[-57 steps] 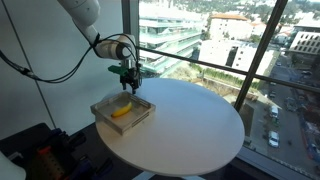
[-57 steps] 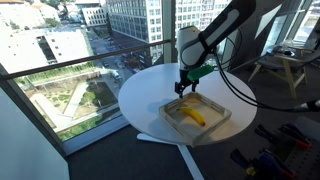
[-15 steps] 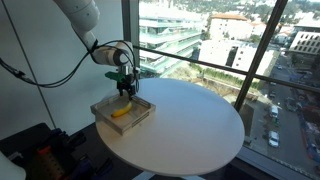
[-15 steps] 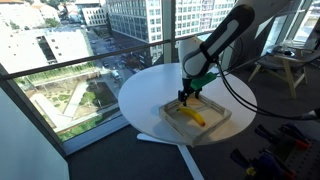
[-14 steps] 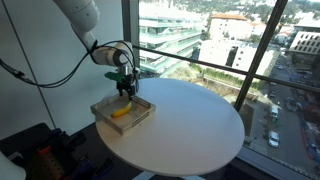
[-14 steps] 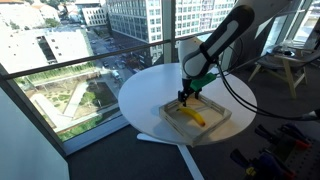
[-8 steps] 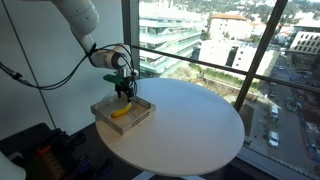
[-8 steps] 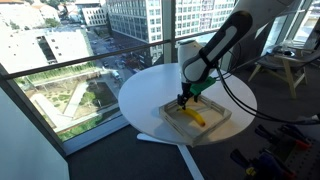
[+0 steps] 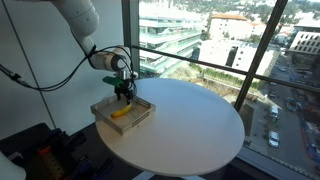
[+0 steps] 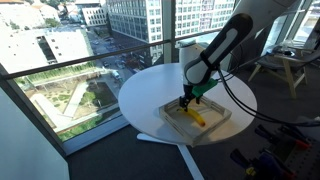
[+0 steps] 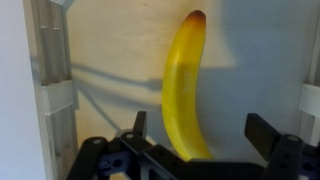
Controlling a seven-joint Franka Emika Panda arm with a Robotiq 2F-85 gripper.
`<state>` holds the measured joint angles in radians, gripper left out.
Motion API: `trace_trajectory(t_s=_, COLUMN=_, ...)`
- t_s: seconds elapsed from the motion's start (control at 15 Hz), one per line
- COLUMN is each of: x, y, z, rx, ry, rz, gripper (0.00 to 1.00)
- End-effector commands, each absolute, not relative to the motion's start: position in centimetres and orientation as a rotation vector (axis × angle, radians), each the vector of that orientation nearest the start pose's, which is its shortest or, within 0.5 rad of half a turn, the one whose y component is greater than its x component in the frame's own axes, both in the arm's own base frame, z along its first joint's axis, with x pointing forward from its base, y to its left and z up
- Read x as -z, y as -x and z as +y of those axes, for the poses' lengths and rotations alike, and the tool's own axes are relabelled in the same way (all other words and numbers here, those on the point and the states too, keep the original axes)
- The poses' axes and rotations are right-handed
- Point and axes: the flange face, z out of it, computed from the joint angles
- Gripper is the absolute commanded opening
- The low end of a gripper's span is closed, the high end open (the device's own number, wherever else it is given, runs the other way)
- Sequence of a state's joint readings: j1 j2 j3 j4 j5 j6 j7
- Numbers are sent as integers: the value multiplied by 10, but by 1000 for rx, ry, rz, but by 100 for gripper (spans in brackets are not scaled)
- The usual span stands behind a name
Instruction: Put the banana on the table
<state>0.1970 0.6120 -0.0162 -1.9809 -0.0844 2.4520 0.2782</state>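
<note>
- While the gripper (image 11: 200,128) hangs wide open and empty over it, the tray (image 11: 52,90) shows its pale slatted wall down the left edge of the wrist view, well apart from the fruit.
- Next across, the jaw on that side sits just beside the banana's near end, with no contact that I can make out.
- Dead centre is the banana (image 11: 185,80), flat on the tray's wooden floor. Its long axis runs straight away from the gripper, dark tip at the far end and near end between the jaws.
- Over to the right, the other jaw stands a little farther off, so the fruit lies slightly off-centre in the gap.
- My read: the jaws straddle the short axis, so a straight drop and squeeze should catch it.
- In both exterior views the gripper (image 9: 123,95) (image 10: 187,103) hovers low over the banana (image 9: 121,111) (image 10: 196,118).
- The tray (image 9: 97,108) (image 10: 170,120) sits near the table's rim.
- Rightward in an exterior view the white table (image 9: 190,125) spreads out. The low tray wall looks like the only thing to clear.
</note>
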Motion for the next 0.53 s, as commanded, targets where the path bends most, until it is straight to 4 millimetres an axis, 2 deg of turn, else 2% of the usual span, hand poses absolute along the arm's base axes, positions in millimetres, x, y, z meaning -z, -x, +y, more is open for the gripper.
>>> trace_trajectory(t_s=0.0, x=-139, y=-579, z=97, rx=-196, ry=3233, rz=44, gripper=100)
trace_trajectory(t_s=0.47, x=-129, y=-578, z=82, rx=-223, ry=3245, rz=78, gripper=100)
